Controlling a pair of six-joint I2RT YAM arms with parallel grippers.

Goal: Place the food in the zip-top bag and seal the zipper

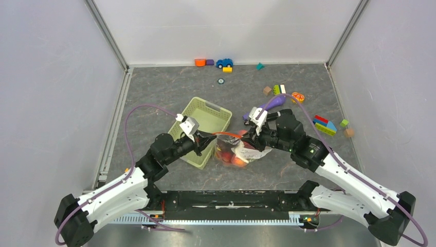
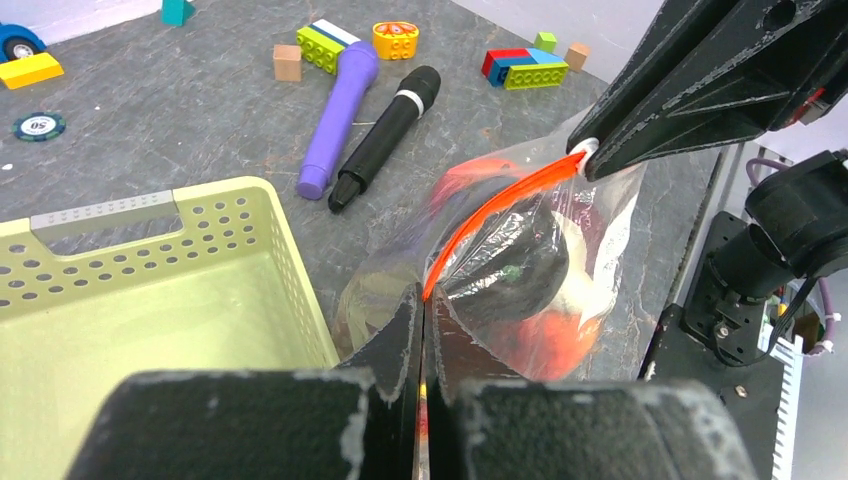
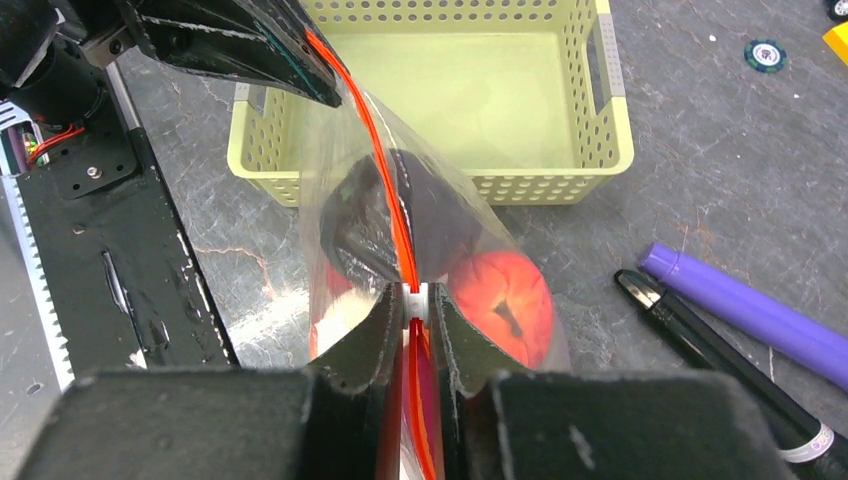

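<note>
The clear zip-top bag [image 1: 239, 152] hangs between my two grippers, just right of the green basket. Red and peach fruit, a dark purple piece and a white piece show through its plastic [image 2: 545, 290]. The orange-red zipper [image 1: 229, 135] runs taut from one gripper to the other. My left gripper [image 1: 210, 138] is shut on the zipper's left end [image 2: 432, 285]. My right gripper [image 1: 250, 138] is shut on the white slider at the zipper's right end [image 3: 416, 297]. A peach apple [image 3: 505, 305] lies inside the bag by the right fingers.
A light-green slotted basket [image 1: 201, 129] stands empty at the left gripper's side. A purple microphone [image 2: 338, 115] and a black one [image 2: 385, 135] lie behind the bag. Blocks [image 1: 325, 124], an orange citrus slice [image 1: 297, 96] and a toy car [image 1: 224, 63] are scattered at the back.
</note>
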